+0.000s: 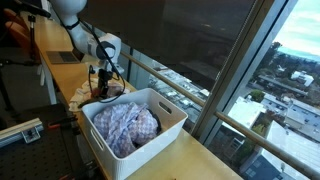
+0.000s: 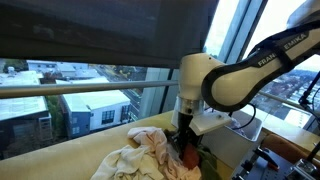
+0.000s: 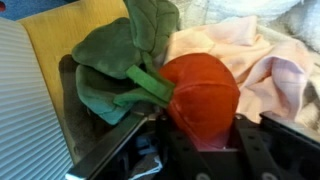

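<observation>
While pale cloths (image 3: 262, 58) crowd one side, the gripper (image 3: 200, 152) is closing around the red plush toy (image 3: 200, 95), bare tabletop (image 3: 60, 40) opposite

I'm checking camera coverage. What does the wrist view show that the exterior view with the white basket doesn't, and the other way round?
Only the wrist view: a red stuffed toy with green leaves, lying against pink cloth between the fingers; whether they grip it is unclear. Only that exterior view: patterned cloth heaped in the white basket, the robot arm, and the city outside. Both: the wooden table.
</observation>
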You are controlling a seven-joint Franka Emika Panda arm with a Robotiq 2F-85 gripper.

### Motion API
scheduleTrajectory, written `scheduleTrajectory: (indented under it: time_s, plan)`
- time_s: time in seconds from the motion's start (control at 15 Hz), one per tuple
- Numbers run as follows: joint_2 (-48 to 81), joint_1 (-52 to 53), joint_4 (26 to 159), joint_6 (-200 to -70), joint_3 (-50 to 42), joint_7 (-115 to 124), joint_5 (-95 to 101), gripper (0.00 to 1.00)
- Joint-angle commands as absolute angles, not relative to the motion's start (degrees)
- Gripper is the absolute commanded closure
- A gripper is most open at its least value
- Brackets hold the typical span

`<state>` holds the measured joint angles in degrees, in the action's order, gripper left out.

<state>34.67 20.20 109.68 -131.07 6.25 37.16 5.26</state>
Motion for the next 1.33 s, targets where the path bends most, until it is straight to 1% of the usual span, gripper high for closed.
scheduleTrajectory:
  time_s: [0.0,0.07,0.13,0.2,0.33,0.4,0.6,0.87,0.93,1.0,1.27]
  plan:
    - [28.6,20.4,109.0,-126.5,5.0,36.7,4.5,0.89]
    - [26.6,20.0,108.7,-125.4,4.6,36.5,4.9,0.97]
    - [24.6,19.6,108.4,-124.7,3.9,36.6,5.4,0.98]
    - [22.8,19.1,108.2,-124.2,3.3,36.8,6.0,0.96]
    - [18.9,17.7,107.7,-123.6,1.6,37.6,7.6,0.98]
    - [17.2,16.8,107.2,-122.9,0.7,37.6,8.7,0.96]
    - [12.6,12.7,106.2,-122.3,-1.8,37.2,12.6,0.96]
    - [11.2,6.1,107.7,-124.4,-4.1,35.2,13.1,0.96]
    - [11.5,5.0,108.4,-124.8,-4.3,35.0,13.0,0.58]
    - [11.8,4.3,109.3,-125.0,-4.4,34.8,12.6,0.57]
    - [11.9,4.0,112.0,-124.7,-3.9,35.8,12.7,0.29]
